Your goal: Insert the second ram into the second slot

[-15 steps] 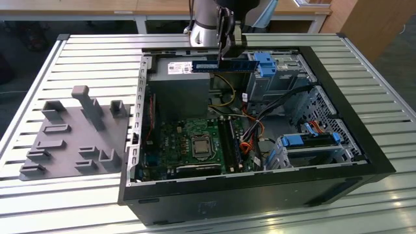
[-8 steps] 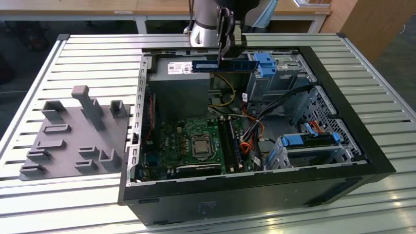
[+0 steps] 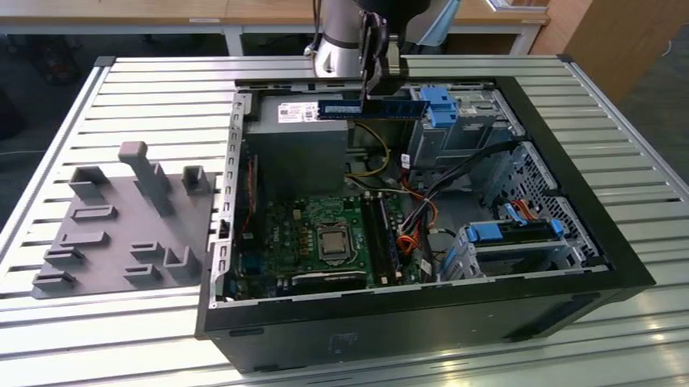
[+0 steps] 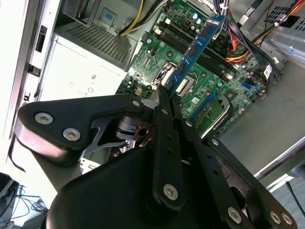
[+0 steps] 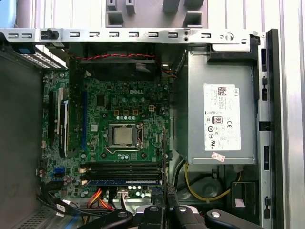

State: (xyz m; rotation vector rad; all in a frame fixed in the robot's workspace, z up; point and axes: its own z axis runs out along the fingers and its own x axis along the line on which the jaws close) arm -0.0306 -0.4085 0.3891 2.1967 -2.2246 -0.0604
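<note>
1. Our end effector is squeezed almost shut, with its fingers pinching the memory stick by its top edge. You can see the same grip in the second wrist view, end effector on the stick.
2. The stick hangs level in the air, well above the motherboard. It's off toward the power supply side of the board and touching nothing but the fingers.
3. The open computer case lies on its side on the slatted worktop, so the motherboard faces up.
4. In the first wrist view the slots run along one edge of the motherboard. A thin blue strip next to the dark ones looks to us like one stick already seated, though we can't be sure.
5. Progress, as we read it: the pick-up is done. The carry over to the motherboard isn't finished, and lining up, lowering and pressing into the second slot haven't started.
</note>
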